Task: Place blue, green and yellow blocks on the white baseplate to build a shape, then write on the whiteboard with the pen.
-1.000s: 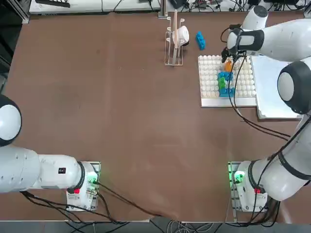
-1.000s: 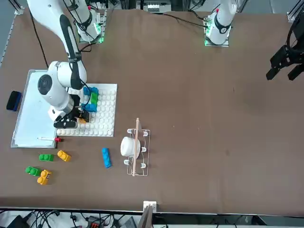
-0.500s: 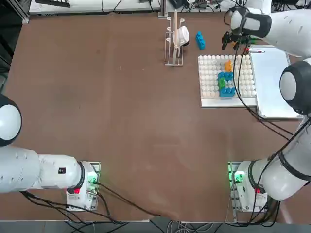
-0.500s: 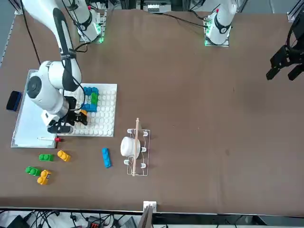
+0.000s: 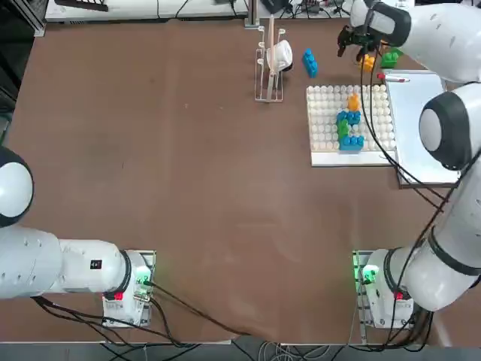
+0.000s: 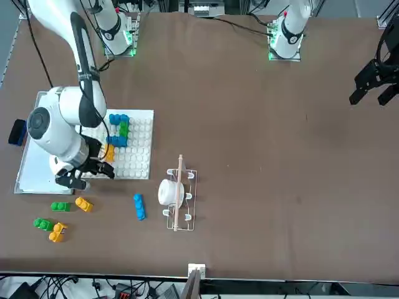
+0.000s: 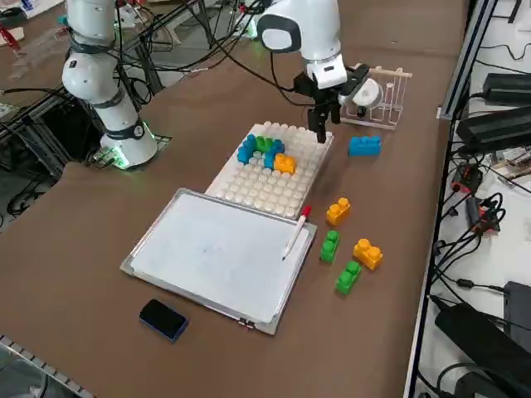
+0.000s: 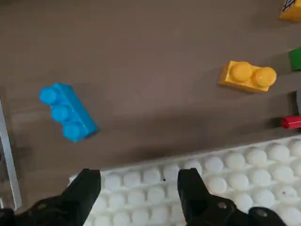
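At the upper right of the top view, the right gripper (image 5: 352, 41) is held above the far edge of the white baseplate (image 5: 325, 120), with its two fingers spread wide and nothing between them, as the wrist view confirms. On the baseplate a small shape is already assembled: blue and green blocks (image 7: 259, 148) pressed together with an orange-yellow block (image 7: 284, 163) at one end, seen just left of centre in the right side view. Loose bricks are left on the bare table beyond the plate: a blue block (image 8: 68, 112) at the left of the wrist view and a yellow block (image 8: 248, 76) at its upper right, both well apart from the fingers. Further green and yellow blocks (image 6: 52, 217) are scattered at the lower left of the front view. The empty, fully opened fingers and the position over the plate's edge suggest that another loose brick is being sought, the blue one appearing nearest, though this is a judgement only. The whiteboard (image 7: 216, 249) is laid just beside the baseplate, at the centre of the right side view, and the pen (image 7: 296, 230) rests along its edge with the red end toward the plate, presumably so that it can be picked up once the building is finished. The board's surface looks unmarked, so the writing step is judged not yet begun.
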Robot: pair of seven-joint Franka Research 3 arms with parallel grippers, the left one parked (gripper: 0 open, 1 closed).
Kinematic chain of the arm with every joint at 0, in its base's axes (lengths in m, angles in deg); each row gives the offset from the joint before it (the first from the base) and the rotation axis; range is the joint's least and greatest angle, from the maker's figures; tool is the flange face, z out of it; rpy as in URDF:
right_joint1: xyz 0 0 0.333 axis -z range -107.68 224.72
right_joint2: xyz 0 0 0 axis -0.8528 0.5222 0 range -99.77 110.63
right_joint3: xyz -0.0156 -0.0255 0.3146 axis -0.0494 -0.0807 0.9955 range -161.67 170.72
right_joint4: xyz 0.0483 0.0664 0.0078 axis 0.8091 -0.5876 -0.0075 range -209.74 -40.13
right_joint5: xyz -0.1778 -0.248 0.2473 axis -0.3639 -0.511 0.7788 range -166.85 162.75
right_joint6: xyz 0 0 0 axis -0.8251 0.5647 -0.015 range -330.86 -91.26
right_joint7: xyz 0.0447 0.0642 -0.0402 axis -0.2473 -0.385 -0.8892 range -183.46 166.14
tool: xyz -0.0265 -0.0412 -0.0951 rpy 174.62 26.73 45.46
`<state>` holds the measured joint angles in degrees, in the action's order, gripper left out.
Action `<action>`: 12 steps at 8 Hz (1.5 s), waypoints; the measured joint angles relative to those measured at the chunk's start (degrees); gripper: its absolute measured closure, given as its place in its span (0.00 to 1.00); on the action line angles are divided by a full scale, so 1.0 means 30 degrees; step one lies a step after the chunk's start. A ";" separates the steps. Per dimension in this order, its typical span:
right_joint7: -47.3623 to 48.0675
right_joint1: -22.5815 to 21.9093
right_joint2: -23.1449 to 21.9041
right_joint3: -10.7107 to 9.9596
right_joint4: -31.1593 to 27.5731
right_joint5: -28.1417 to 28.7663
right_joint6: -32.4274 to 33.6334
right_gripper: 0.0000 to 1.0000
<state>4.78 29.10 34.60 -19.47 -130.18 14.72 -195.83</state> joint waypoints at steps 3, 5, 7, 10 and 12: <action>0.5905 -0.0355 0.2269 0.0084 0.3004 0.0066 0.0076 0.00; 1.0616 -0.0785 0.3389 0.0094 0.4639 0.0104 0.0262 0.01; 1.5811 -0.0817 0.4367 0.0084 0.6107 0.0274 0.0271 0.01; 2.0502 -0.0787 0.5078 0.0072 0.7135 0.0331 0.0339 0.04; 2.1229 -0.0785 0.5250 0.0072 0.7190 0.0356 0.0388 0.04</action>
<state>68.46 26.75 50.35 -19.26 -108.61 15.79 -194.67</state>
